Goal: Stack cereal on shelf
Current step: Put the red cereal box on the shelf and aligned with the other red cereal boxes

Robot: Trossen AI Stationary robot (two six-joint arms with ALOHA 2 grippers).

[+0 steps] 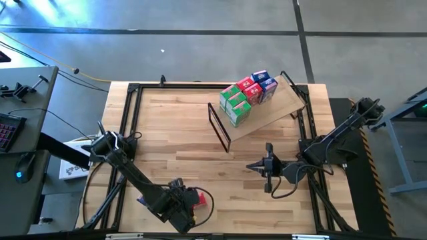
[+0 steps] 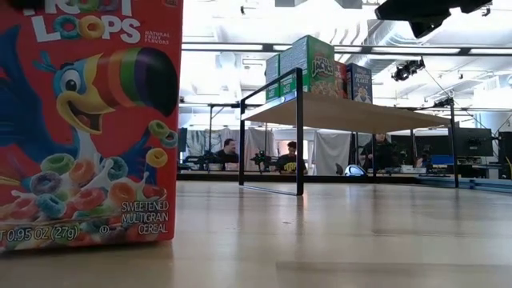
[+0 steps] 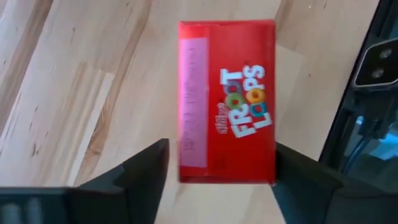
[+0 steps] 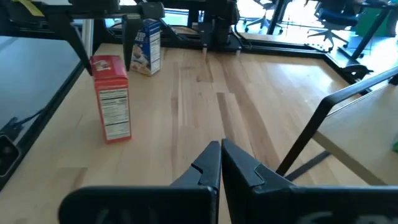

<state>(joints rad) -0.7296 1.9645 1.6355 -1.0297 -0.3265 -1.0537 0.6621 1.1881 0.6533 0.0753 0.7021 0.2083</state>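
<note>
Left wrist view shows the red Froot Loops box (image 3: 227, 102) at twelve o'clock from my left gripper (image 3: 219, 171), jaws wide astride it, long axis running straight ahead, standing on the surface (image 3: 74, 81).

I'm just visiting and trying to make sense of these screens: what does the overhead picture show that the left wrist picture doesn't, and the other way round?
Only the overhead view shows the shelf carrying stacked cereal boxes, and the right gripper, shut, waiting near the table's right side. Only the left wrist view shows the Froot Loops print on the red box, and the open fingers on either side of it. Both show that red box and the left gripper.
</note>
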